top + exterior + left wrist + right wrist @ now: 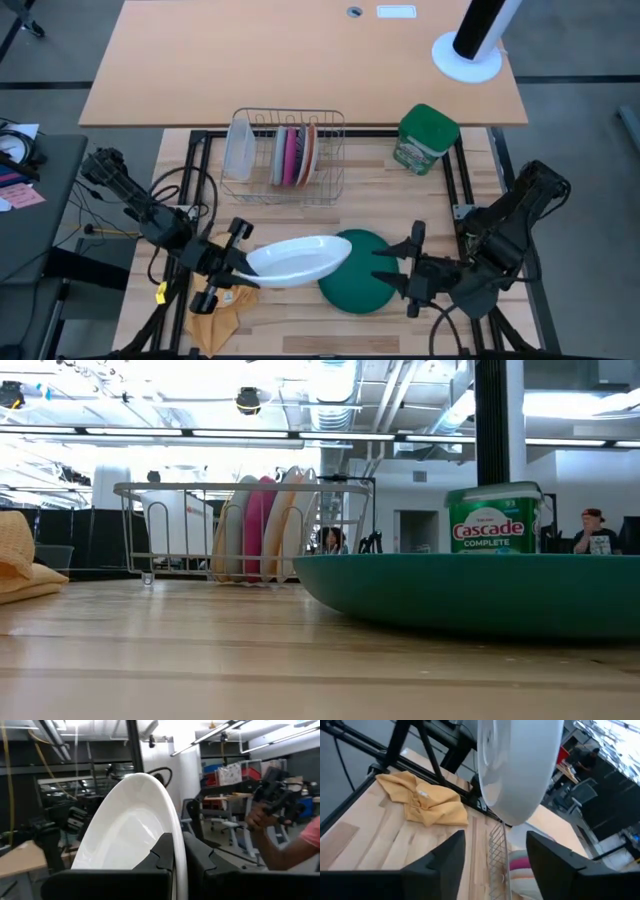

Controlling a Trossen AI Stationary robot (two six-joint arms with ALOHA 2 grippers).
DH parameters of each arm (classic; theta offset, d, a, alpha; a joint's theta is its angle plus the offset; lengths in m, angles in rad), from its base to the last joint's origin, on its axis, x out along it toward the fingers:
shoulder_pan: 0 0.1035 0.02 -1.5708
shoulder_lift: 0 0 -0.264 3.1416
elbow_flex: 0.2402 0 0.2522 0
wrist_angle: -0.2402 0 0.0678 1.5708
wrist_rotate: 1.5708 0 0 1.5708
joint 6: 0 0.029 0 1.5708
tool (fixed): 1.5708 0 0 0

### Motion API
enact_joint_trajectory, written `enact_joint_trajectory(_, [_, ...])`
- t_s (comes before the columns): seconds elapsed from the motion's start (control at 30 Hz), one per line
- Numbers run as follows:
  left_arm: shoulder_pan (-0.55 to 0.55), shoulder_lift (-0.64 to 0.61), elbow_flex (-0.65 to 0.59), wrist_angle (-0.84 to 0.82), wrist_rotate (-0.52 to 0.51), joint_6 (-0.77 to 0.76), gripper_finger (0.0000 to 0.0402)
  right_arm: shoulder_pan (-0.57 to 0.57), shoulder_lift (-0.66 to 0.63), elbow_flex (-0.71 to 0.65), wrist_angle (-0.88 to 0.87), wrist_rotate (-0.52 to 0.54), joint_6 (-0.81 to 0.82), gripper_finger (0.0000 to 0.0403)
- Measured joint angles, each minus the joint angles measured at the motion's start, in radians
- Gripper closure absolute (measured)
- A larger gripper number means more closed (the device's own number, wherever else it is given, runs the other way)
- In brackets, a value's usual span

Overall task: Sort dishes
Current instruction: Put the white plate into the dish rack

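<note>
over table, white plate [297, 259] lengthwise sideways.

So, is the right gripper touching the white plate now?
Apart. In the right wrist view the right gripper stands open, and the white plate sits beyond its fingertips with a gap between them.
</note>
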Motion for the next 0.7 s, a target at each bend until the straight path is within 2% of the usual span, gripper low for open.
enact_joint_trajectory(0.27, [-0.001, 0.005, 0.015, -0.051, 0.035, -0.008, 0.0396, 0.018, 0.0, 0.0, 0.015, 0.0, -0.019, 0.0146])
enact_joint_trajectory(0.57, [0.007, 0.006, 0.016, -0.043, 0.03, -0.013, 0.0396, -0.001, 0.0, 0.0, 0.118, -0.002, -0.037, 0.0142])
enact_joint_trajectory(0.7, [0.011, 0.009, 0.016, -0.041, 0.035, -0.013, 0.0396, -0.021, 0.0, 0.0, 0.154, -0.076, -0.048, 0.0142])
